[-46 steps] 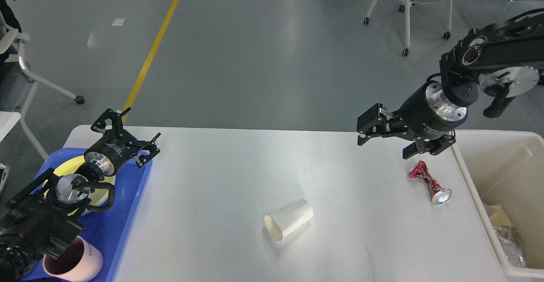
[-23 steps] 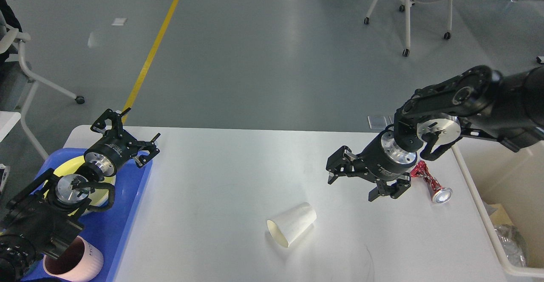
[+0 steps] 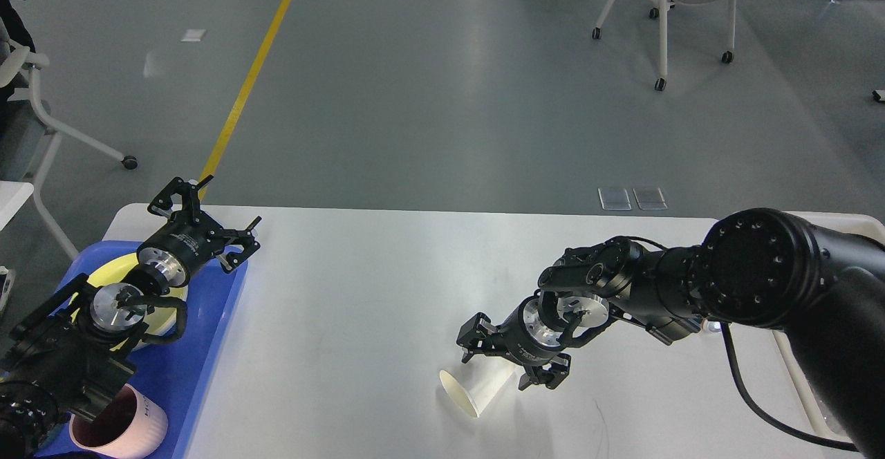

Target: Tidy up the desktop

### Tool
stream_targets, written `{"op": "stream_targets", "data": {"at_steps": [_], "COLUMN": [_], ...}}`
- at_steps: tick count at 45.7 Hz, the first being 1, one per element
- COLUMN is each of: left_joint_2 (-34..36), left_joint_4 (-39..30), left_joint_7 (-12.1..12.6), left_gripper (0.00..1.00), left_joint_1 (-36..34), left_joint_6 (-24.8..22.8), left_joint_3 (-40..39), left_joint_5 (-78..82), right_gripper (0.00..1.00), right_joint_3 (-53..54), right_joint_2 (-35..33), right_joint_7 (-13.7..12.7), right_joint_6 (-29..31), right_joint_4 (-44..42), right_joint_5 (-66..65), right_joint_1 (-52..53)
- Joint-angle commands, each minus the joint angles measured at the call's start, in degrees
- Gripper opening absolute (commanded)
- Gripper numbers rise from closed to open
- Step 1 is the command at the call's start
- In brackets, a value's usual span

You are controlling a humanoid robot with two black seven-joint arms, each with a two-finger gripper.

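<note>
Desktop [image 3: 359, 286] is spreading white under both arms; right gripper [image 3: 508, 359] is hanging low over it mid-front, fingers spread wide around the base of a tipped paper cup [image 3: 473, 393], gripping nothing yet. Left gripper [image 3: 204, 220] is sitting open and empty over the blue tray [image 3: 207, 348] at the left edge. Since half a second ago the right arm has swung in from the right, now covering the crushed red can. Surface is looking matte, smooth, corners rounded.

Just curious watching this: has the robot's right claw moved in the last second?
Yes. The right gripper has swung left and toward the camera across the desktop, down to the paper cup.
</note>
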Motion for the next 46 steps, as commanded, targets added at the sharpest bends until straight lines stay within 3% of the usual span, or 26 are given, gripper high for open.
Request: {"op": "stream_targets", "data": {"at_steps": [1, 6, 26, 30, 31, 34, 36, 38, 39, 46], "left_joint_2": [0.00, 0.00, 0.00, 0.00, 0.00, 0.00, 0.00, 0.00, 0.00, 0.00], "left_joint_4": [0.00, 0.00, 0.00, 0.00, 0.00, 0.00, 0.00, 0.00, 0.00, 0.00], "left_joint_7": [0.00, 0.00, 0.00, 0.00, 0.00, 0.00, 0.00, 0.00, 0.00, 0.00], "left_gripper": [1.00, 1.00, 1.00, 1.00, 1.00, 1.00, 1.00, 1.00, 1.00, 1.00], "left_joint_1": [0.01, 0.01, 0.01, 0.01, 0.01, 0.01, 0.01, 0.01, 0.01, 0.01], "left_joint_6": [0.00, 0.00, 0.00, 0.00, 0.00, 0.00, 0.00, 0.00, 0.00, 0.00], "left_joint_3": [0.00, 0.00, 0.00, 0.00, 0.00, 0.00, 0.00, 0.00, 0.00, 0.00], "left_joint_5": [0.00, 0.00, 0.00, 0.00, 0.00, 0.00, 0.00, 0.00, 0.00, 0.00], "right_gripper": [1.00, 1.00, 1.00, 0.96, 0.91, 0.50, 0.37, 0.10, 0.04, 0.00], "right_joint_3": [-0.17, -0.17, 1.50, 1.68, 1.68, 1.68, 1.68, 1.68, 1.68, 1.85], "right_joint_2": [0.88, 1.93, 3.69, 3.69, 3.69, 3.69, 3.69, 3.87, 3.87, 4.13], "right_joint_7": [-2.55, -4.05, -4.22, -4.13, -4.13, -3.87, -3.96, -3.87, -3.87, -3.78], "right_joint_6": [-0.82, -2.23, -9.35, -9.43, -9.44, -9.44, -9.52, -10.22, -10.75, -12.51], "right_joint_4": [-1.71, -3.38, -5.76, -5.85, -5.85, -6.20, -6.46, -6.55, -6.55, -6.11], "right_joint_5": [-0.03, 0.06, 7.79, 8.93, 9.02, 9.02, 9.02, 8.24, 8.14, 7.62], "right_joint_1": [-0.82, -2.92, -5.83, -5.83, -5.83, -5.83, -5.74, -5.74, -5.74, -5.30]}}
